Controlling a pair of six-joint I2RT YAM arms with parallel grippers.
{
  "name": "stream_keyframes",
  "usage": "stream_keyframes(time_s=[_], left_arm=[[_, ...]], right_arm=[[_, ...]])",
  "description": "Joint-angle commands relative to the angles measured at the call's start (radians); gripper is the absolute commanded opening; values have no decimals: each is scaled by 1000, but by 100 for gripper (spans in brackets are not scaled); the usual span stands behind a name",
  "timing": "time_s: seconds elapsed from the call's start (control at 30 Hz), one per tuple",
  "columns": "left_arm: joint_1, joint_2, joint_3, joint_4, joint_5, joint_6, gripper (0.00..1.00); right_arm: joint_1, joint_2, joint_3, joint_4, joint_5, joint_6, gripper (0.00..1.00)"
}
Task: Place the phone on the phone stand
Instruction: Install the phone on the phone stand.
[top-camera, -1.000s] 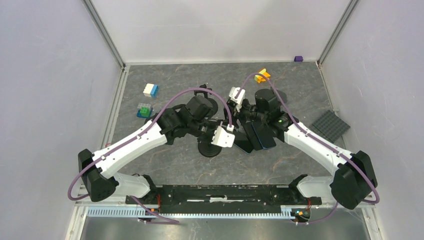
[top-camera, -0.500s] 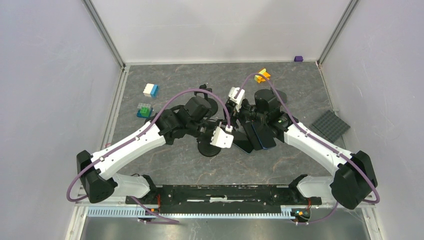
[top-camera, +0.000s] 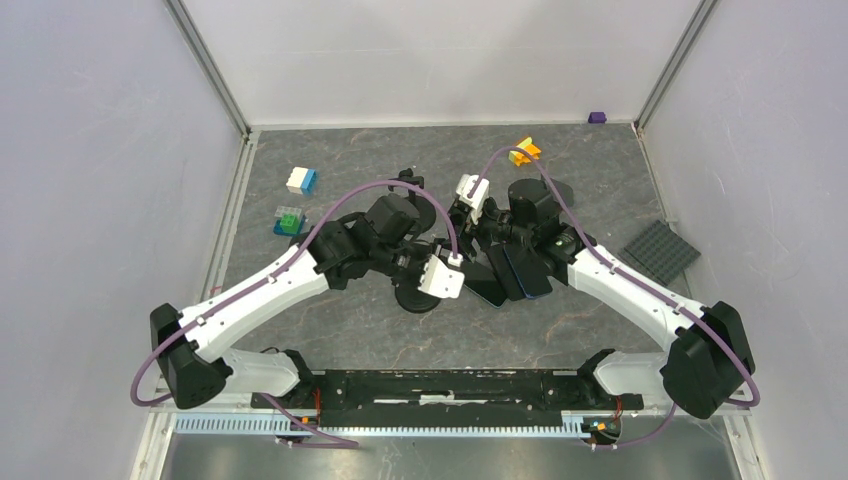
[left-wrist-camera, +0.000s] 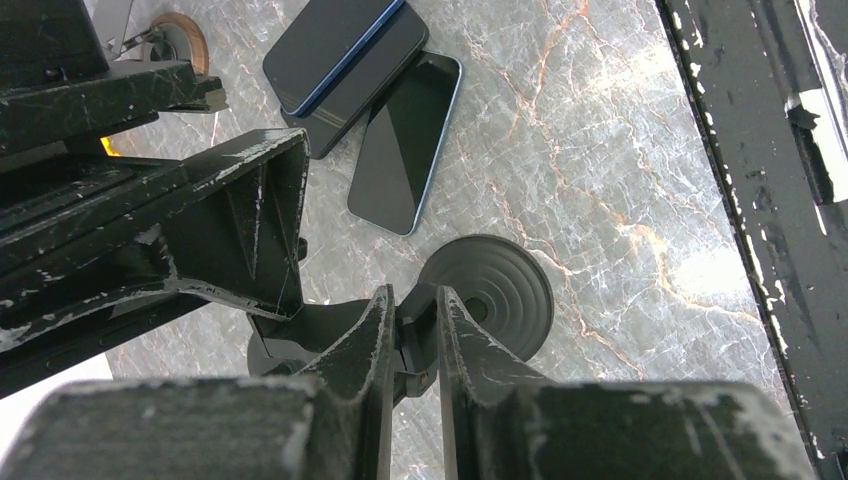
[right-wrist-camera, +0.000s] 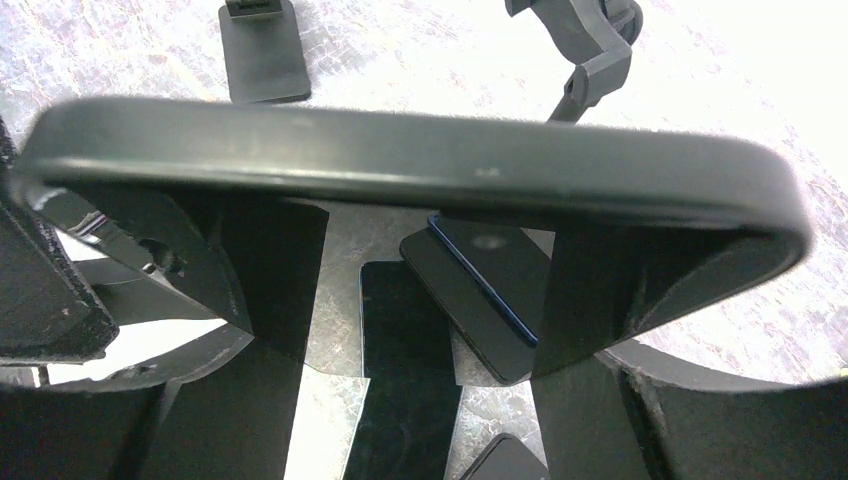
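My left gripper (left-wrist-camera: 414, 335) is shut on the neck of a black phone stand (left-wrist-camera: 487, 293), whose round ribbed base rests on the table; in the top view the gripper (top-camera: 414, 270) sits just above that base (top-camera: 420, 298). My right gripper (right-wrist-camera: 428, 215) is shut on a dark phone (right-wrist-camera: 420, 160), held edge-on across both fingers above the table. In the top view this gripper (top-camera: 487, 232) is just right of the stand. Several other dark phones (top-camera: 515, 272) lie overlapping on the table under it, also seen in the left wrist view (left-wrist-camera: 405, 140).
A second black stand (right-wrist-camera: 590, 50) and a flat black plate (right-wrist-camera: 262, 50) lie beyond the right gripper. A white-blue block (top-camera: 301, 180), a green block (top-camera: 288, 220), a yellow block (top-camera: 523, 152), a purple block (top-camera: 597, 117) and a grey baseplate (top-camera: 661, 251) lie around the edges.
The left arm has shifted slightly to the left with the stand still in its grip. The right gripper has crept slightly up the view with its phone.
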Motion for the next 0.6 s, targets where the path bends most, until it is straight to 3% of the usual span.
stream_keyframes(time_s=[0.0,0.57], left_arm=[[-26,-53,-41,-277,190,-11,2],[-26,-84,-84,-299,203,-14,2]], right_arm=[[-67,32,31,106,350,-121,0],[-97,43,35,116,388,-143,0]])
